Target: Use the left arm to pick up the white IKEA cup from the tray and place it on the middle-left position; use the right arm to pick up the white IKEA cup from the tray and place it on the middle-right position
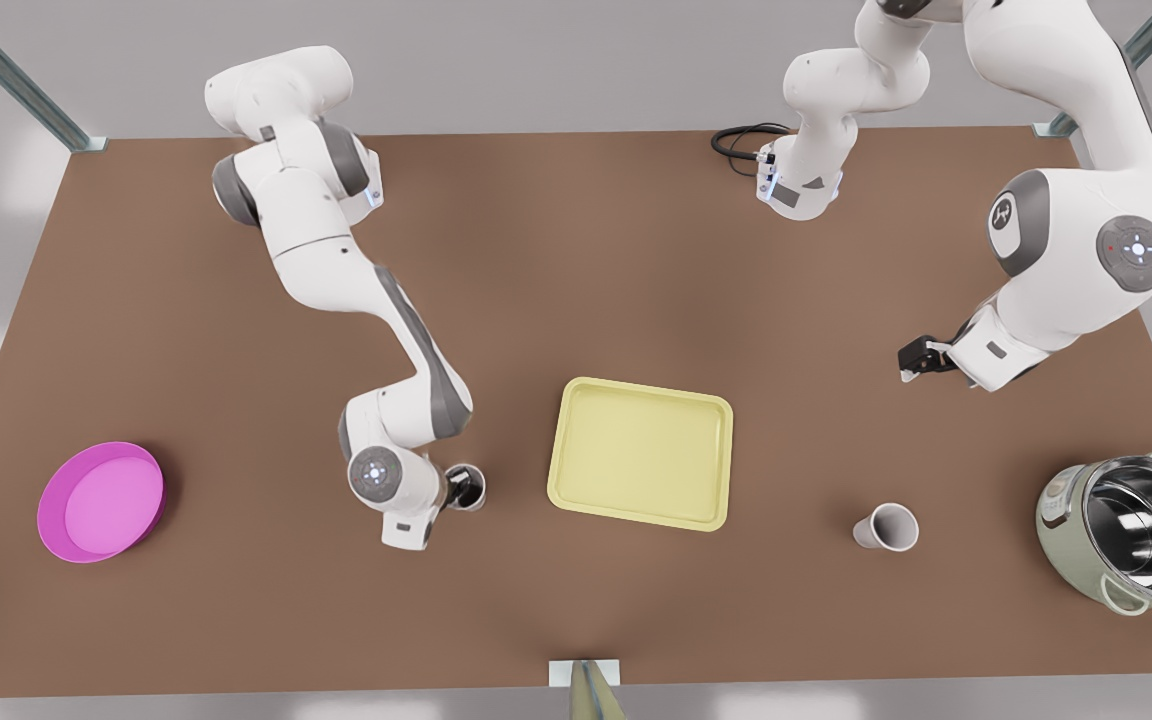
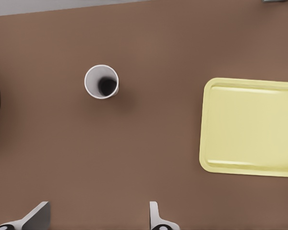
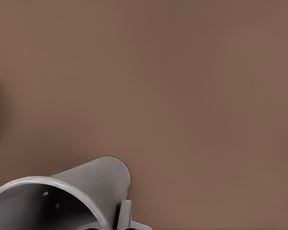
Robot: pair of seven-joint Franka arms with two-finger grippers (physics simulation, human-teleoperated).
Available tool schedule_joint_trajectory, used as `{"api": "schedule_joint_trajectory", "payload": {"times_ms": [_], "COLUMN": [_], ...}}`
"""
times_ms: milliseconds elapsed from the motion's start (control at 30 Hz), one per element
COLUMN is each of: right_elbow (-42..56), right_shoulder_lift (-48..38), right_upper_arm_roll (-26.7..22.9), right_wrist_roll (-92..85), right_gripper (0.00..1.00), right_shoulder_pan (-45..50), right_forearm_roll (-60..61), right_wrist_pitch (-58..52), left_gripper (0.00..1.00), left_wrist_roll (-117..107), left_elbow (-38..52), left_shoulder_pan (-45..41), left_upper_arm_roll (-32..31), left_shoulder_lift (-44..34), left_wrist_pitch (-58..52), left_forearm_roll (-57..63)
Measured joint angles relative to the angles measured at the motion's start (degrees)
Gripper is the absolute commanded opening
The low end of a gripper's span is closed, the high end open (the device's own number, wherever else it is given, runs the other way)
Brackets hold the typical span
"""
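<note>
— a white cup (image 3: 62,196) sat pinched at its rim in the right gripper (image 1: 463,487), just beside the tray (image 1: 641,452), on the front view's left.
— it was best set down level, then released. the left gripper (image 2: 98,207), spread wide, hung well apart from the other cup (image 2: 102,81).
</note>
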Motion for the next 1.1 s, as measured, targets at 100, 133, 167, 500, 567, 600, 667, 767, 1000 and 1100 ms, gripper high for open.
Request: {"api": "schedule_joint_trajectory", "payload": {"times_ms": [100, 133, 167, 500, 567, 600, 667, 767, 1000, 1100], "right_elbow": [0.06, 0.10, 0.16, 0.14, 0.13, 0.09, 0.02, 0.18, -0.23, -0.22], "right_shoulder_lift": [0.35, 0.34, 0.34, -2.29, -4.63, -5.99, -9.50, -18.60, -27.37, -27.51], "right_upper_arm_roll": [0.01, 0.00, -0.01, 0.24, 0.40, 0.41, 0.42, -3.26, -10.27, -10.26], "right_wrist_roll": [-0.19, -0.10, 0.11, 1.83, 2.11, 2.24, 2.56, 3.42, 2.31, 1.66], "right_gripper": [0.16, 0.43, 0.52, 0.64, 0.68, 0.71, 0.80, 1.00, 1.00, 1.00], "right_shoulder_pan": [0.03, 0.02, -0.01, 0.03, 0.04, 0.04, 0.01, -0.13, -5.37, -5.33], "right_forearm_roll": [-0.15, -0.42, -0.74, -0.96, -0.89, -0.88, -0.86, -1.35, -4.99, -5.54], "right_wrist_pitch": [1.45, 1.80, 2.10, 2.01, -0.46, -2.07, -6.00, -14.58, -28.17, -30.87], "left_gripper": [1.00, 1.00, 1.00, 1.00, 1.00, 1.00, 1.00, 1.00, 1.00, 1.00], "left_wrist_roll": [0.14, 0.18, 0.22, 0.47, 0.51, 0.53, 0.56, 0.36, -1.13, -1.59], "left_elbow": [-0.12, -0.19, -0.19, -0.23, -0.25, -0.26, -0.26, 0.99, 2.27, 2.72], "left_shoulder_pan": [0.00, -0.01, 0.00, -1.84, -1.65, -1.62, -1.65, -1.72, -1.77, -1.72], "left_upper_arm_roll": [0.00, 0.01, 0.01, -0.42, -0.43, -0.43, -0.44, -0.48, -0.52, -0.79], "left_shoulder_lift": [0.08, 0.04, 0.01, -1.13, -1.11, -1.06, -1.00, -0.38, 0.42, 0.40], "left_wrist_pitch": [-0.05, -0.07, -0.08, -0.67, -0.79, -0.83, -0.88, -0.76, -0.30, -0.23], "left_forearm_roll": [0.00, 0.00, -0.01, 0.85, 1.26, 1.39, 1.56, 1.12, -0.54, -0.65]}}
